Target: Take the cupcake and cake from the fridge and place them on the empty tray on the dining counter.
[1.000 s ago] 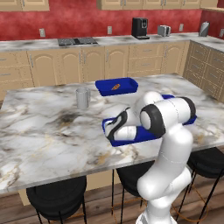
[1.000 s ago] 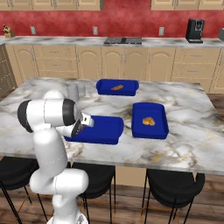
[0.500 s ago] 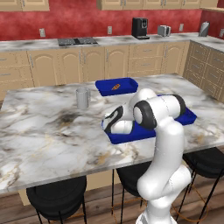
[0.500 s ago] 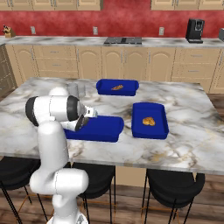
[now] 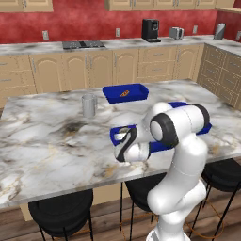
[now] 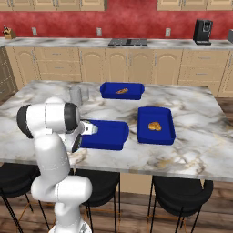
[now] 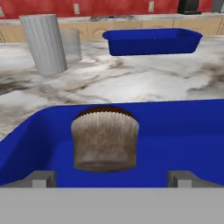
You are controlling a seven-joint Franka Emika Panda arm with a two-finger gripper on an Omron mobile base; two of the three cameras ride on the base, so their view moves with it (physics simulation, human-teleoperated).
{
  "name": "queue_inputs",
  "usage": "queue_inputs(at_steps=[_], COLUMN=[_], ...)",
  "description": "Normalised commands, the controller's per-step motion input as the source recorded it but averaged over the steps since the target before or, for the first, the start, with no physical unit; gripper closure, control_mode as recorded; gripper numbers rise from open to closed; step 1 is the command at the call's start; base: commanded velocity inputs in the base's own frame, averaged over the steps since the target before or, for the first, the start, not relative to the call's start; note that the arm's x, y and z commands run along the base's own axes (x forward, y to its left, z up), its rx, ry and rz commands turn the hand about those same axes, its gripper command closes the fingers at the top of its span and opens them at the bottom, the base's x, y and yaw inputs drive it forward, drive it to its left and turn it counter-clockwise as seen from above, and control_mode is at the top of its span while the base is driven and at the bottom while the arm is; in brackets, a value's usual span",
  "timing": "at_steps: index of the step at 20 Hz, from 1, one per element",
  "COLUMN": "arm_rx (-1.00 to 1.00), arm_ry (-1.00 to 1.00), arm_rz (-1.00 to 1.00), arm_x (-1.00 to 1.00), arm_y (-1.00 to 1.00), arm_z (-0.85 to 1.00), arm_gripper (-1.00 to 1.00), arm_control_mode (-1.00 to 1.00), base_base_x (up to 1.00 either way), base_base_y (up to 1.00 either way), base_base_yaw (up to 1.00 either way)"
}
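Now the cupcake point(image 7: 105, 138) sits in the tray point(image 7: 183, 131).

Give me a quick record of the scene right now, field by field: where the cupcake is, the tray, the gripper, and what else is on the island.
cupcake: on its side inside the tray, apart from the fingertips
tray: blue, on the dining counter, near its front edge
gripper: open, low at the tray's near rim, holding nothing
cake: not seen
other trays: far tray and right tray, each with orange-brown food
cup: grey, upright on the counter
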Motion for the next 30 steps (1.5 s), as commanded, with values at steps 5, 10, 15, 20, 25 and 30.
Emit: queue_inputs(at_steps=[5, 10, 15, 20, 25, 30], arm_rx=[0.01, 0.08, 0.16, 0.16, 0.05, 0.01], arm_ry=[-0.16, -0.15, 0.14, 0.71, 0.53, 0.14], arm_rz=[0.00, 0.00, 0.00, 0.00, 0.00, 0.00], arm_x=[-0.50, -0.02, 0.04, 0.20, 0.16, 0.02], arm_y=[-0.43, -0.28, -0.30, -0.20, -0.07, -0.05], arm_z=[0.31, 1.00, 0.81, 0.32, 0.40, 0.04], arm_gripper=[-1.00, -1.00, -1.00, -1.00, -1.00, -1.00], arm_control_mode=[-1.00, -1.00, -1.00, -1.00, -1.00, -1.00], base_base_x=[0.00, 0.00, 0.00, 0.00, 0.00, 0.00], base_base_y=[0.00, 0.00, 0.00, 0.00, 0.00, 0.00], base_base_yaw=[0.00, 0.00, 0.00, 0.00, 0.00, 0.00])
